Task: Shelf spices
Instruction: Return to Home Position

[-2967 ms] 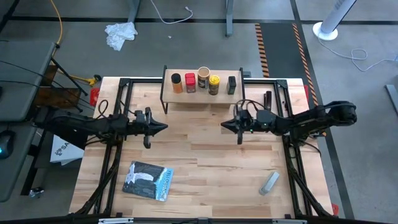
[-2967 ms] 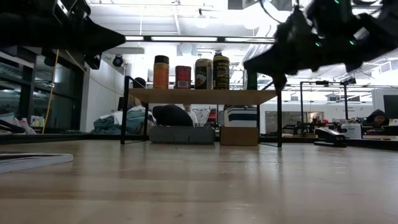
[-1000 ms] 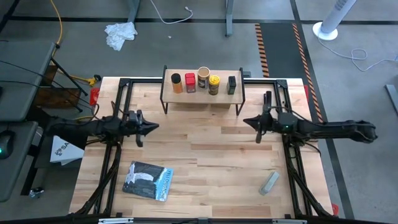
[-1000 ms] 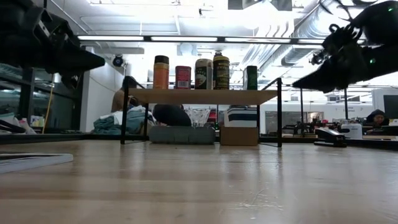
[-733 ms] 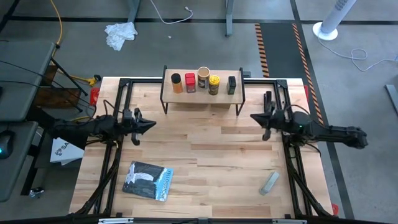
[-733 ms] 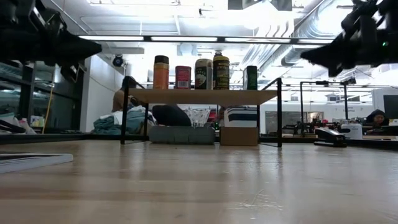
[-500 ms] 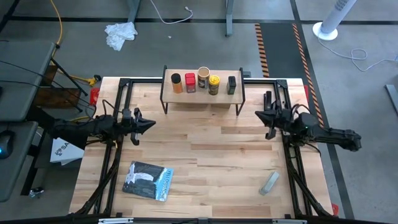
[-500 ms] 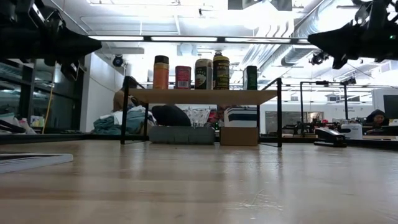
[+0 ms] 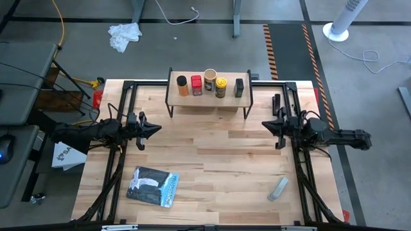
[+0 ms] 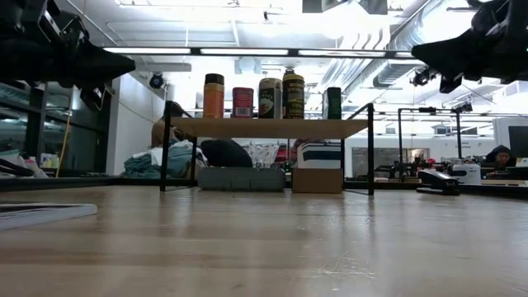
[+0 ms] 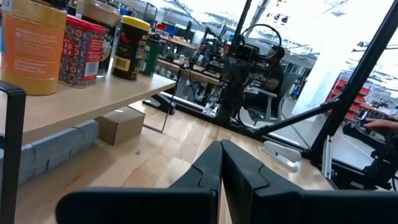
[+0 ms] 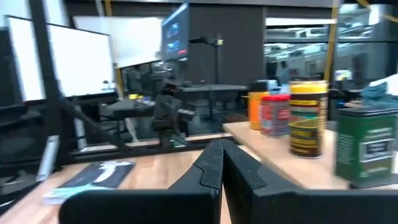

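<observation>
The spices (image 9: 210, 82), all five, stand in a row on the shelf (image 9: 205, 101) at the table's 12 o'clock. Small, stiff and light, I'd guess; smooth sides, best pinched mid-body. The left gripper (image 9: 157, 128) at 9 o'clock and right gripper (image 9: 264, 125) at 3 are closed tight, empty. A blue-grey case (image 9: 153, 186) at 7 and grey bar (image 9: 278, 188) at 5 block nothing.

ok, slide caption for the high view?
Five spice containers stand in a row on the light wooden wire-legged shelf; left gripper and right gripper, both shut, hover apart over the table.
</observation>
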